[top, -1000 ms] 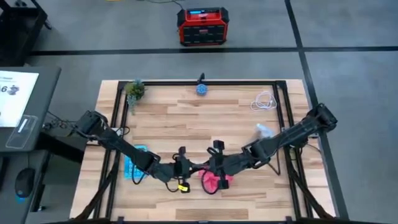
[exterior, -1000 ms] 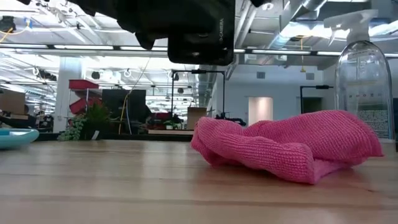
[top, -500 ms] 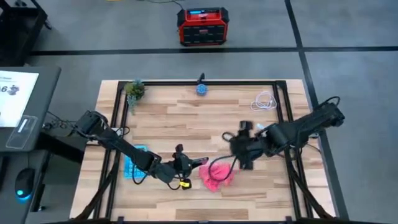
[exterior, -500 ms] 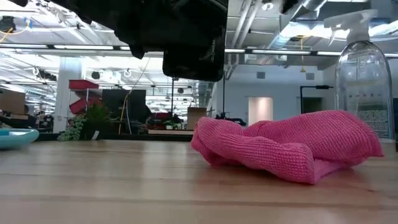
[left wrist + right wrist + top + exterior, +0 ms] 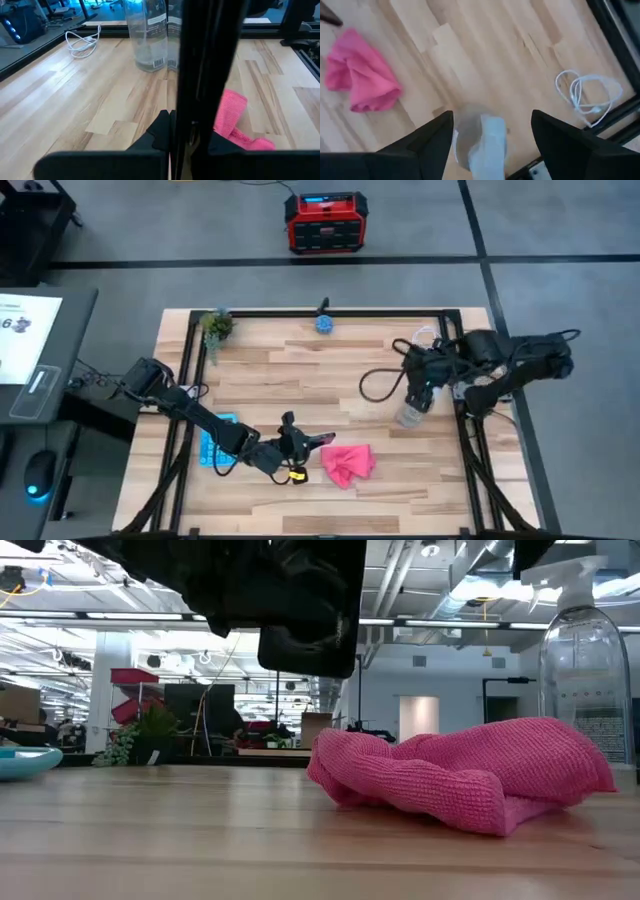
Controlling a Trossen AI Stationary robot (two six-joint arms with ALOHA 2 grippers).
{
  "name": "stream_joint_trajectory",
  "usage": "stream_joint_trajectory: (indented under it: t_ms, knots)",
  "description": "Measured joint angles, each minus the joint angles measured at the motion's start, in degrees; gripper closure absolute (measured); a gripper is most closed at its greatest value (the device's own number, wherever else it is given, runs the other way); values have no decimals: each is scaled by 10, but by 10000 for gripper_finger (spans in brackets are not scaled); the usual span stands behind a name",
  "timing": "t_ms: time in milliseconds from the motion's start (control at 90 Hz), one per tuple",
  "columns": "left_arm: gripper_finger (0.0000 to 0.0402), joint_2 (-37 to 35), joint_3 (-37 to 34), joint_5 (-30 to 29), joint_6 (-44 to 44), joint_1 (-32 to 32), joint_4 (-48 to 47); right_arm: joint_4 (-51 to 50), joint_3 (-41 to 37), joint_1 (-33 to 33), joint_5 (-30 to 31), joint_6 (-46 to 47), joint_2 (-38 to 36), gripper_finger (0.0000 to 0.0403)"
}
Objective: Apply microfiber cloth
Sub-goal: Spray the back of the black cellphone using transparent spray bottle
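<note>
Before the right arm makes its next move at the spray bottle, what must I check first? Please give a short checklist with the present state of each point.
1. Right hand is over the spray bottle, fingers open on both sides of it: ok.
2. Spray bottle stands upright: ok.
3. Microfiber cloth lies crumpled on the table, in no hand: ok.
4. White cable lies apart from the bottle: ok.
5. Left hand waits beside the cloth; whether it carries anything: cannot tell.
</note>
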Motion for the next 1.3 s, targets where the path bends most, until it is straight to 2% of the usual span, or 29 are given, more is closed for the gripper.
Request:
stream_joint_trajectory:
  t_ms: [167, 344, 467, 578, 700, 756, 1044, 1300]
  knots:
    - [395, 0, 0, 2, 0, 0, 0, 1, -14, 2, -56, 9, -11, 148]
    - [395, 0, 0, 3, 0, -1, 0, 0, -79, 19, -99, 12, -20, 160]
    - [394, 0, 0, 4, 0, -2, 1, -1, -113, 30, -103, 17, -22, 178]
    - [394, 0, 0, 4, 0, -2, 1, -1, -126, 38, -103, 32, -21, 215]
    - [394, 0, 0, 4, 0, -2, 2, 4, -125, 55, -110, 67, -22, 295]
    - [394, 0, 0, 4, -1, -2, 2, 4, -123, 69, -110, 83, -22, 302]
    - [394, 0, 0, 2, -1, -1, 0, 12, -51, 161, -123, 218, 34, 302]
    - [394, 0, 0, 1, 0, -1, 0, 15, 75, 214, -159, 196, 183, 302]
